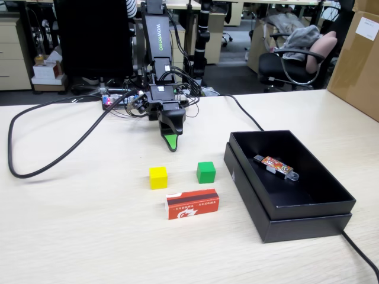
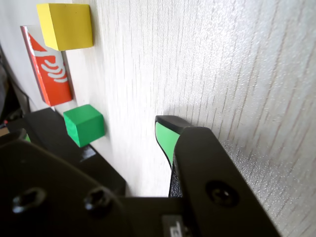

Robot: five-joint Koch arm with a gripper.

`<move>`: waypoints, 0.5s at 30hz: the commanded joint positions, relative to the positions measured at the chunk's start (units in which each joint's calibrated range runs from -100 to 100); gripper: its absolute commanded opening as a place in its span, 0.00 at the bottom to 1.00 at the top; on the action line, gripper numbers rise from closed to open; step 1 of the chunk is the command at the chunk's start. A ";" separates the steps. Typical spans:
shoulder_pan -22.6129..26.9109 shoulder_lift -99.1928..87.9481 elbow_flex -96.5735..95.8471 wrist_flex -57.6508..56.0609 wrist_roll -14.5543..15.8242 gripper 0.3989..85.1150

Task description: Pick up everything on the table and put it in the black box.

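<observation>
A small yellow cube, a small green cube and a red-and-white carton lie on the beige table. The carton is in front of the two cubes. The shallow black box stands to their right in the fixed view. My gripper points down at the table behind the cubes, touching none of them. In the wrist view its green-padded finger stands well apart from the other jaw, with bare table between them.
An orange-patterned stick lies inside the black box. A thick black cable loops over the table's left part, and another runs off behind the box. Circuit boards and wires sit at the arm's base. A brown cardboard carton stands at far right.
</observation>
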 commanded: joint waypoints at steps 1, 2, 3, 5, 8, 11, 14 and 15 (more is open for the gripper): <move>-0.05 0.02 -0.35 -0.60 0.24 0.57; -0.05 0.02 -0.35 -0.60 0.24 0.57; -0.05 0.02 -0.35 -0.60 0.24 0.57; -0.05 0.02 -0.35 -0.60 0.24 0.57; -0.05 -0.10 -0.35 -0.60 0.24 0.57; 1.71 -0.33 -0.71 -0.60 0.24 0.57; 1.90 -0.44 -0.71 -0.60 0.24 0.57; 1.90 -0.44 -0.71 -0.60 0.24 0.57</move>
